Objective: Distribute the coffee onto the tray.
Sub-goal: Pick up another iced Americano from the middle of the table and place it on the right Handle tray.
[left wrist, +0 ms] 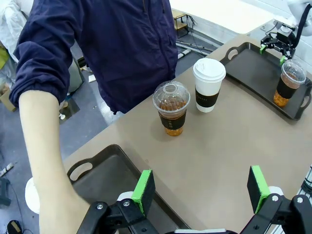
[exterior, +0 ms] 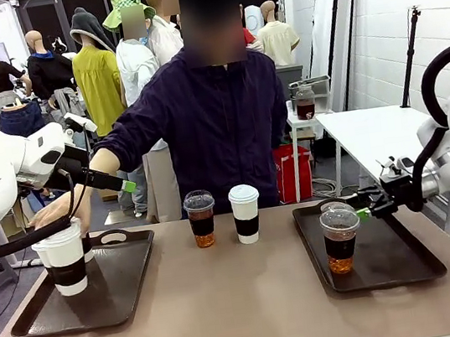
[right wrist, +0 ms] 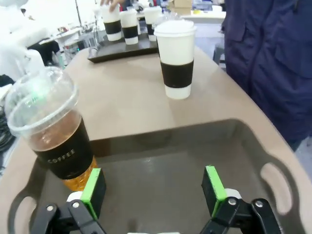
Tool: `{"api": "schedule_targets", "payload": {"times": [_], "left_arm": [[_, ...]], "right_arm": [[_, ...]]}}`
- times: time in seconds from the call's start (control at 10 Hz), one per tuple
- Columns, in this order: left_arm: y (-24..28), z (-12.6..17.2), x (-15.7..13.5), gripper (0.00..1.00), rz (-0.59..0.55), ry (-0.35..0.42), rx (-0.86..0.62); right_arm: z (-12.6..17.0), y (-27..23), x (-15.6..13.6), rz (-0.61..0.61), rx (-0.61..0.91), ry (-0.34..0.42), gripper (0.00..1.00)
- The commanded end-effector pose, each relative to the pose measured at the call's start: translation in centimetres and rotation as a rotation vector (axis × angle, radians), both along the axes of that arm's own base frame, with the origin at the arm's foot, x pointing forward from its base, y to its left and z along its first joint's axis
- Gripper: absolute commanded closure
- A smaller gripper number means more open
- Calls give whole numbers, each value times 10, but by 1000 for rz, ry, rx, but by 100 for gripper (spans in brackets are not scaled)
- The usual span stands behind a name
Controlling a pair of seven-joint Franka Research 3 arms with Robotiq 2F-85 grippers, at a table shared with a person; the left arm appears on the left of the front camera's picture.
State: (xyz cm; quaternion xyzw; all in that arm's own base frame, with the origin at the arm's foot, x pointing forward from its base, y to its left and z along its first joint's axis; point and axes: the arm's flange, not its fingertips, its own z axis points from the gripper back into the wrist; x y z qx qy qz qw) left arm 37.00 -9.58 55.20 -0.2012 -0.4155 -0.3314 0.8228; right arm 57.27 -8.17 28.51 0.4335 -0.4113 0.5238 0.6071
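On the left tray (exterior: 27, 317) stand white paper cups (exterior: 67, 261) with black sleeves, and the person's hand (exterior: 55, 212) rests on top of them. My left gripper (exterior: 121, 184) hovers open above that tray's far side, its green pads (left wrist: 144, 187) wide apart over the table. A clear dome-lidded coffee (exterior: 201, 219) and another white cup (exterior: 246, 214) stand at the table's middle. The right tray (exterior: 392, 266) holds one clear coffee (exterior: 341, 240). My right gripper (exterior: 368, 208) is open just right of that cup (right wrist: 53, 131), low over the tray (right wrist: 165, 165).
The person stands at the far side, one arm (left wrist: 53, 161) stretched across the left wrist view to the left tray (left wrist: 105, 168). Three white cups (right wrist: 129, 24) show on the far tray in the right wrist view. Bare tabletop (exterior: 228, 303) lies between the trays.
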Motion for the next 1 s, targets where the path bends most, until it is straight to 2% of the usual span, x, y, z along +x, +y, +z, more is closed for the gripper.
{"api": "schedule_targets", "payload": {"times": [0.0, 0.1, 0.3, 0.9], "left_arm": [[1, 0, 0, 0, 1, 3, -2], [1, 0, 0, 0, 1, 3, -2], [1, 0, 0, 0, 1, 3, -2], [1, 0, 0, 0, 1, 3, -2]], "right_arm": [[6, 4, 30, 75, 12, 9, 0], [9, 9, 42, 104, 27, 7, 0], [14, 28, 59, 80, 40, -13, 0], [10, 96, 88, 32, 103, -22, 0]]}}
